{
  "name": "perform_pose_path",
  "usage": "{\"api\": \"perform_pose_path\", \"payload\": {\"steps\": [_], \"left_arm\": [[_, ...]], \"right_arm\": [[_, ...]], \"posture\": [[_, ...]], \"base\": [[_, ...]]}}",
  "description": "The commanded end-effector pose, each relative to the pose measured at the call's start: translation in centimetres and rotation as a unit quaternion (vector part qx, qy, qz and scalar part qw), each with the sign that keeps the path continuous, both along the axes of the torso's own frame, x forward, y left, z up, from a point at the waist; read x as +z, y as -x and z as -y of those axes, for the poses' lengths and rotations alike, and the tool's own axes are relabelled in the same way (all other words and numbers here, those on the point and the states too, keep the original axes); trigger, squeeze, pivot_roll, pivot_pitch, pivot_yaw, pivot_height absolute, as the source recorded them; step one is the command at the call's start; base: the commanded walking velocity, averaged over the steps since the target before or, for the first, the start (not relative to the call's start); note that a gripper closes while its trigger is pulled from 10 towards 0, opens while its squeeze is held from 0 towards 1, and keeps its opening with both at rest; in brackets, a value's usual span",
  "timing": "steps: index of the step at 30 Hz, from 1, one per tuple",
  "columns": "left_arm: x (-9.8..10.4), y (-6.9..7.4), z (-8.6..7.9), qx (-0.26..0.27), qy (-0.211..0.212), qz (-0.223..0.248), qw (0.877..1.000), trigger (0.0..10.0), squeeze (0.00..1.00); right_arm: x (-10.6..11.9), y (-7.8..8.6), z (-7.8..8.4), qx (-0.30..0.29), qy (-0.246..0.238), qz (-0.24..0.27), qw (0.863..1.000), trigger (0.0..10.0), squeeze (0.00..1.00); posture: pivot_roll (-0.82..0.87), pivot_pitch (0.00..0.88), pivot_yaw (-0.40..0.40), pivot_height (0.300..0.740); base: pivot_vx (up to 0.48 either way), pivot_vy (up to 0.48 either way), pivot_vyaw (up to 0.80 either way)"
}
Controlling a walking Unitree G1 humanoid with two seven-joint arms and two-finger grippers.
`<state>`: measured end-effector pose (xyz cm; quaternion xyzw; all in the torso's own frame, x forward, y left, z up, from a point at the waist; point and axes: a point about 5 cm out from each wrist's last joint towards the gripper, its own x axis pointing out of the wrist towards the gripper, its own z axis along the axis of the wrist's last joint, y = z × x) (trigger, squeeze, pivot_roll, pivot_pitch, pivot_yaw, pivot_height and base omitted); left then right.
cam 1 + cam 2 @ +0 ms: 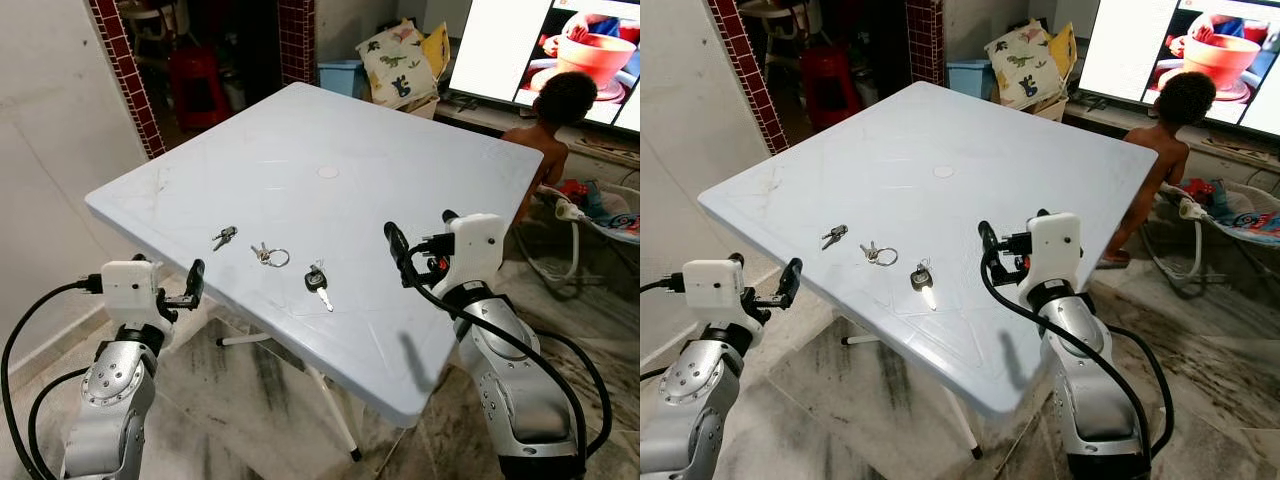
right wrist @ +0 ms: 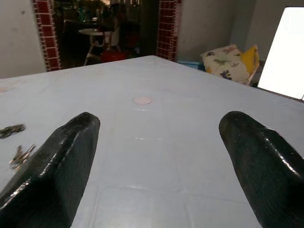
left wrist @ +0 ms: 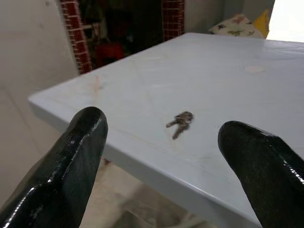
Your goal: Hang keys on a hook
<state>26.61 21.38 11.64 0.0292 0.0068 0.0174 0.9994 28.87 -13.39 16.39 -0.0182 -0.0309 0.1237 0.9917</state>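
1. Three sets of keys lie in a loose row on the pale blue tabletop (image 1: 330, 120), toward its near edge. Left to right: a small dark key pair (image 1: 224, 237); a silver bunch on a ring (image 1: 269, 255); a key with a black head and silver blade (image 1: 319, 284).
2. All three lie flat, apart from one another, untouched by either gripper.
3. Left gripper (image 1: 190, 284) sits just off the tabletop's near-left edge, a little higher than it. Its fingers (image 3: 76, 161) are spread wide and hold nothing. In the left wrist view the small dark key pair (image 3: 179, 122) lies ahead, between the two fingers and well apart from them.
4. Right gripper (image 1: 420, 246) hangs over the tabletop's near-right part, to the right of the black-headed key and apart from it. Its fingers (image 2: 57, 166) are also wide open and empty. The silver bunch (image 2: 19, 156) and the dark pair (image 2: 11, 129) lie off to the side of one finger in the right wrist view.
5. A round mark (image 1: 328, 172) sits at the tabletop's centre.
6. Surroundings: a person (image 1: 550, 130) sits beyond the tabletop's far-right edge, facing a lit screen (image 1: 545, 45); a patterned cushion (image 1: 395, 62) and a red-tiled pillar (image 1: 125, 70) stand farther back.
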Motion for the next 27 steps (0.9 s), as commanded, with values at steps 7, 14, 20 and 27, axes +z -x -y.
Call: {"api": "perform_pose_path", "payload": {"steps": [7, 14, 20, 27], "left_arm": [[0.6, 0.5, 0.8, -0.047, 0.020, 0.001, 0.999, 10.0, 0.00], [1.0, 0.5, 1.5, -0.069, 0.039, 0.011, 0.997, 10.0, 0.00], [1.0, 0.5, 2.2, -0.081, 0.048, 0.009, 0.996, 10.0, 0.00], [0.9, 0.5, 2.4, -0.085, 0.055, 0.005, 0.995, 10.0, 0.00]], "right_arm": [[0.4, 0.4, -1.2, 0.049, -0.010, 0.012, 0.999, 10.0, 0.00], [0.7, 0.5, -1.4, 0.061, 0.006, 0.023, 0.998, 10.0, 0.00], [0.3, 0.8, -1.4, 0.061, 0.007, 0.017, 0.998, 10.0, 0.00], [-0.3, 1.3, -1.7, 0.063, 0.010, 0.006, 0.998, 10.0, 0.00]], "posture": [[0.02, 0.000, 0.008, 0.740], [0.01, 0.000, 0.011, 0.740], [0.00, 0.000, 0.012, 0.740], [0.00, 0.000, 0.015, 0.740]], "base": [[0.000, 0.000, 0.00], [0.077, 0.000, 0.00], [0.333, 0.000, 0.00], [0.339, 0.000, 0.00]]}}
